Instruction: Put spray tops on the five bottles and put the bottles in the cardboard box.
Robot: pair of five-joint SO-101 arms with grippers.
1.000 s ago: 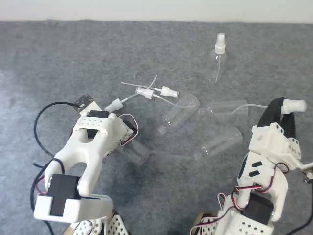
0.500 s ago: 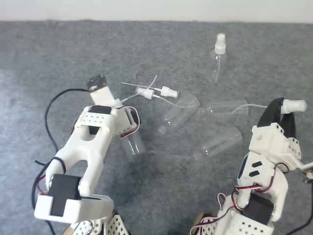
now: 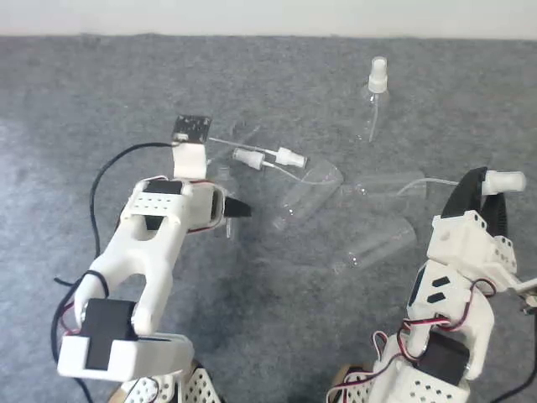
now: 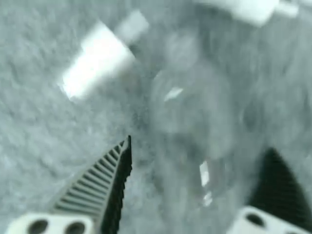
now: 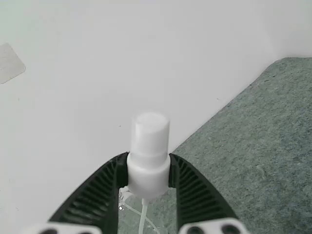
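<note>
Your left claw is open over a clear bottle, left of centre on the grey tabletop. The blurred left wrist view shows that bottle between the 2 black jaws, with a stray top lying on the tabletop beyond it. Just to the right, 2 loose spray tops lie end to end, their thin tubes trailing. Next come 3 empty bottles on their sides, uncapped and clustered near the middle of the tabletop. Behind them, 1 capped bottle stands upright with its spray top already on, well apart from both arms. At the far right, your right claw pinches a white spray top by its collar, raised above the tabletop. The right wrist view shows the nozzle poking up between the closed jaws and the dip tube hanging below.
</note>
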